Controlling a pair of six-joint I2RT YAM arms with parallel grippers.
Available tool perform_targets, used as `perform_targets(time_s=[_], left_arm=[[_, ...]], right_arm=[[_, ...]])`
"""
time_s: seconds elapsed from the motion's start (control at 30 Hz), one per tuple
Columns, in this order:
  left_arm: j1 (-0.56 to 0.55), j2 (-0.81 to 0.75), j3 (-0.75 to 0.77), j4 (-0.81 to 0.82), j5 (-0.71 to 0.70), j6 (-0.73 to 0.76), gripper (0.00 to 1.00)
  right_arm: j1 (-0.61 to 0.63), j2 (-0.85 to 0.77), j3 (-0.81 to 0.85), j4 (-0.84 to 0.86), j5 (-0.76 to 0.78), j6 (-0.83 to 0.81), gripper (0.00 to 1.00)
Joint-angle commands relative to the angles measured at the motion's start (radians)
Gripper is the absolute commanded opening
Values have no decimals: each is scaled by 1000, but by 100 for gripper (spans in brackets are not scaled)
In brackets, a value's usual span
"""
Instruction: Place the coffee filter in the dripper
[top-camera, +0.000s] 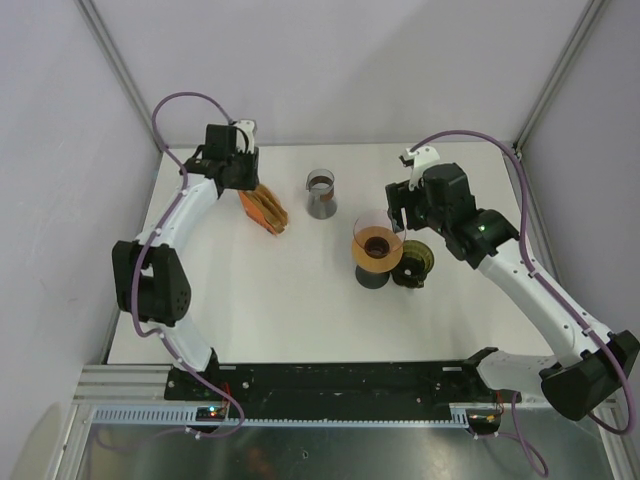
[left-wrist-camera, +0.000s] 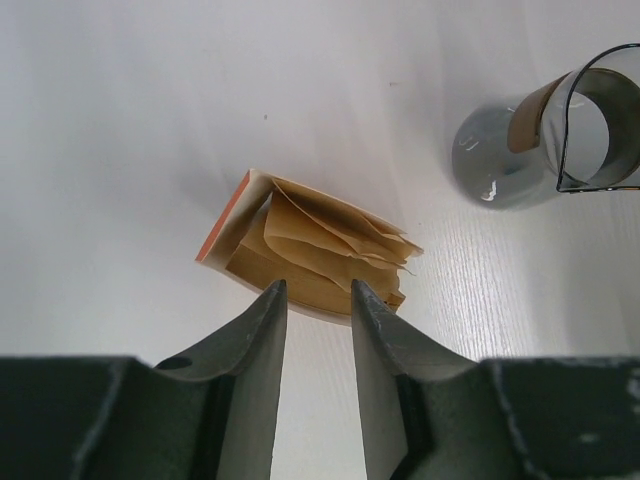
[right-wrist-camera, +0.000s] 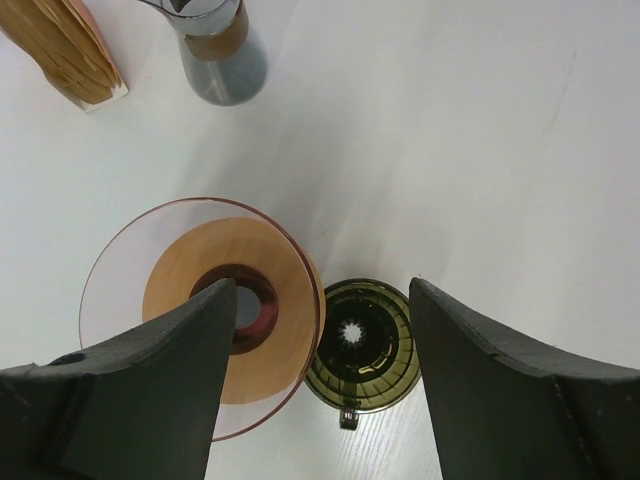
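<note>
A stack of brown paper coffee filters (top-camera: 265, 209) lies in an orange-edged pack at the back left of the white table. In the left wrist view the filters (left-wrist-camera: 320, 250) fan out just beyond my fingertips. My left gripper (left-wrist-camera: 318, 288) is open by a narrow gap and empty, hovering over the pack's near edge (top-camera: 248, 187). A dark green ribbed dripper (right-wrist-camera: 362, 345) stands beside a pink glass cone with a wooden collar (right-wrist-camera: 205, 310). My right gripper (right-wrist-camera: 322, 285) is wide open and empty above both (top-camera: 398, 226).
A smoky glass carafe with a brown band (top-camera: 321, 193) stands between the filter pack and the cone; it also shows in the left wrist view (left-wrist-camera: 545, 140) and the right wrist view (right-wrist-camera: 220, 50). The table's back edge (top-camera: 330, 145) meets the enclosure walls.
</note>
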Motion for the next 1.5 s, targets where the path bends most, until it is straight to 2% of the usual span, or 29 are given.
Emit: perform_targets(time_s=[0.0,0.83,1.47], left_arm=[[-1,17,3,56,-29,15,36],[15,110,34,70,-68,41,38],[26,40,-28,77,-29,32,38]], right_arm=[[-2,5,-1,-4,18,-13,74],[-2,-1,-22,-12,13,-17,74],[-1,10,-25,-10,4,-17,74]])
